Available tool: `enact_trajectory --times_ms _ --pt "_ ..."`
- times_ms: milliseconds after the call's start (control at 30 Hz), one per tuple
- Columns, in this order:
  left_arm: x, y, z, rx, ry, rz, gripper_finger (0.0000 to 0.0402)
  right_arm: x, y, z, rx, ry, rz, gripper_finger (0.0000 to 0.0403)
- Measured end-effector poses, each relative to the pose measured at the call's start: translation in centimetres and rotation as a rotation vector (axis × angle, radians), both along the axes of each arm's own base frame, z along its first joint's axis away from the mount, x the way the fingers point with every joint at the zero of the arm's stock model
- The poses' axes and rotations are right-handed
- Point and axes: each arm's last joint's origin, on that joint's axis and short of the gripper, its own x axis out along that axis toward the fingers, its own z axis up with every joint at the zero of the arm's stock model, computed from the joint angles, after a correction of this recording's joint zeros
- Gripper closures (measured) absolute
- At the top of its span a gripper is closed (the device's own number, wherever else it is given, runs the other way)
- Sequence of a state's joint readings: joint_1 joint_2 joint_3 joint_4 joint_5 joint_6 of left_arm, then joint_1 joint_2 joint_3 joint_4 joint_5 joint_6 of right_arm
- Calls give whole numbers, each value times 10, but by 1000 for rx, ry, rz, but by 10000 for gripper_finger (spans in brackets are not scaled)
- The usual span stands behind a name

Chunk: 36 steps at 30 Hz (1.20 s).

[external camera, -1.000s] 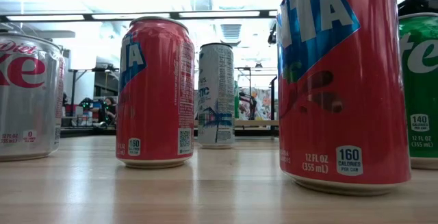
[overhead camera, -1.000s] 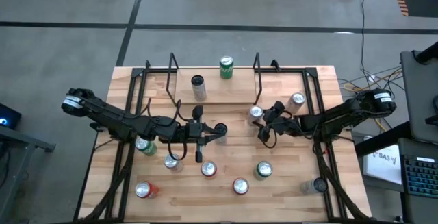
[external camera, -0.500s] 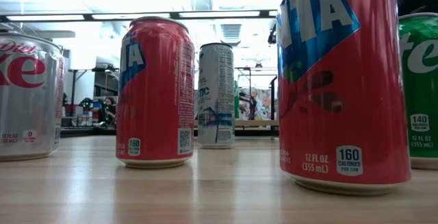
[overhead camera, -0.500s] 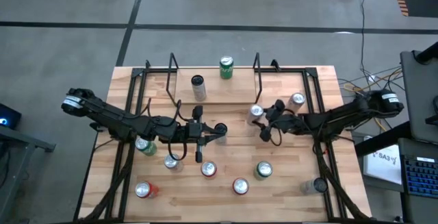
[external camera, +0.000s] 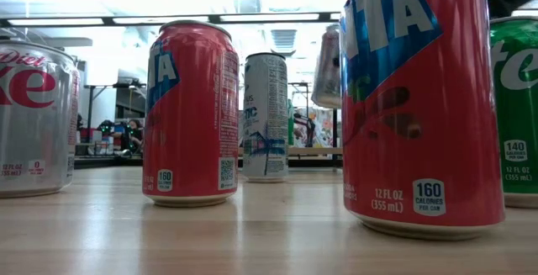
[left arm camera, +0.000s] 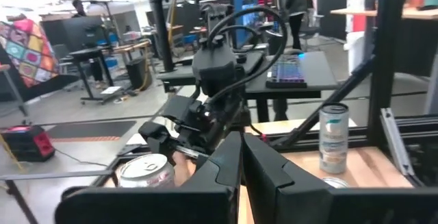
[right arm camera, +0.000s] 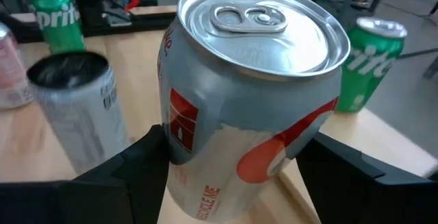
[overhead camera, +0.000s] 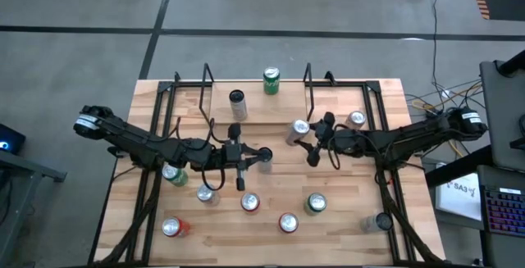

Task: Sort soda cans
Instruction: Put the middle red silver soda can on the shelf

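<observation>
We see a big silver can (right arm camera: 253, 107) right up close, tipped a little, with red shapes on its side. Its shiny top (pull tab still flat) faces us. Two dark fingers (right arm camera: 137, 172) press on it, one on each side. Behind it, on the wooden table (right arm camera: 41, 138), stand a green can (right arm camera: 58, 18) and another green can (right arm camera: 369, 63). A gray can (right arm camera: 82, 107) stands near. At the edge, maybe a pink-red can (right arm camera: 10, 66).
</observation>
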<state>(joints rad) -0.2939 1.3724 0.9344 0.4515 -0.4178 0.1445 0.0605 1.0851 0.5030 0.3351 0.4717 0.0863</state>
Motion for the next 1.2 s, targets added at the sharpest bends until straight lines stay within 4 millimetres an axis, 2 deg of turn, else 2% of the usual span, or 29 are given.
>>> enact_trajectory --times_ms 200,467,867,1067,1200 --pt "-3 1 4 35 -8 4 401 22 -1 17 -19 -18 -80 135" --pt "-15 5 19 73 -48 7 401 49 -7 29 3 -26 -225 135" --pt "-31 10 25 146 19 5 401 72 -35 15 127 -33 -386 135" --pt "-46 14 25 157 9 6 402 89 -39 15 124 -22 -405 134" --pt "-59 18 19 152 -20 8 402 97 -41 19 105 49 -498 134"
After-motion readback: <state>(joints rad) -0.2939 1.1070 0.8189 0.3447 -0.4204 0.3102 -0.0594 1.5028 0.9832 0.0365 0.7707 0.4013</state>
